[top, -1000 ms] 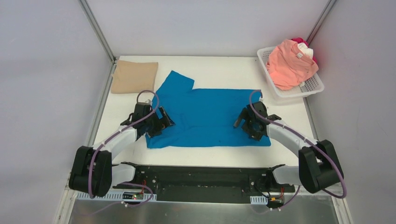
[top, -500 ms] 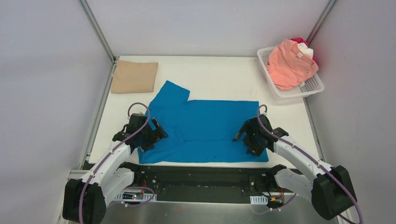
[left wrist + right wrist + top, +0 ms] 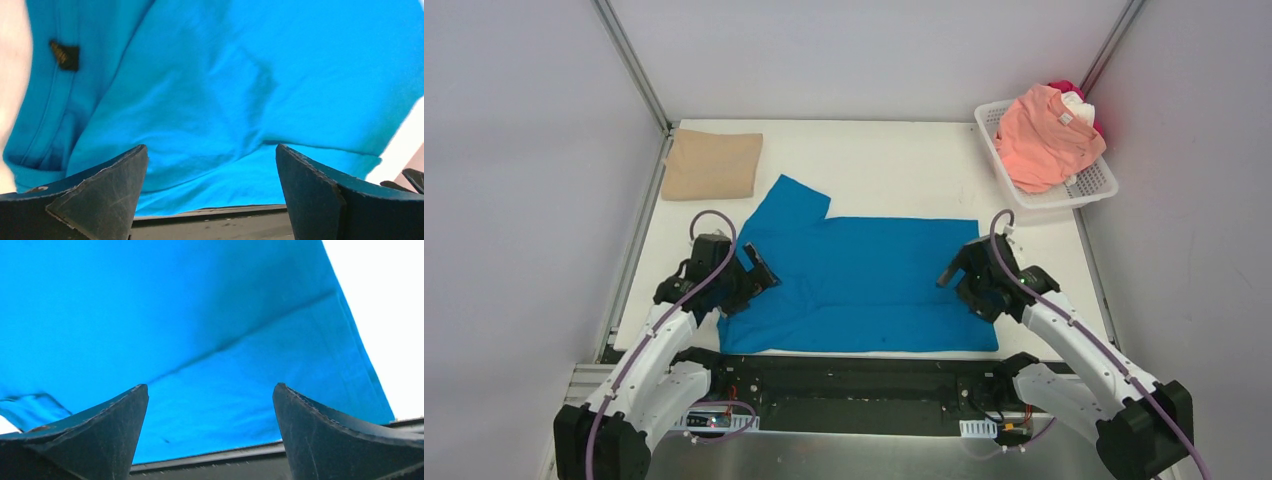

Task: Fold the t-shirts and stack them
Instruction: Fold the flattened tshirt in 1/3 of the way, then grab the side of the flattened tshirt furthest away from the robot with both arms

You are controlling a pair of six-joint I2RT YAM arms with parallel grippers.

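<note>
A bright blue t-shirt (image 3: 864, 280) lies spread flat on the white table, one sleeve pointing to the back left and its near hem at the front edge. My left gripper (image 3: 752, 284) hovers open over the shirt's left side. Blue cloth (image 3: 200, 90) fills the left wrist view, with nothing between the fingers (image 3: 115, 185). My right gripper (image 3: 960, 290) stands open over the right side, above the blue shirt (image 3: 200, 315) and empty. A folded tan t-shirt (image 3: 712, 165) rests at the back left. Salmon-pink (image 3: 1042, 138), white (image 3: 1077, 108) and red (image 3: 1064, 90) shirts are piled in the basket.
The white lattice basket (image 3: 1064, 195) stands at the back right corner. A black bar (image 3: 864, 375) with the arm bases runs along the table's near edge. Grey walls and metal posts close in the left, back and right sides.
Both arms drew back toward the near edge, and the blue shirt slid nearer with them. In the last half second the shirt stayed still and the grippers shifted slightly outward.
</note>
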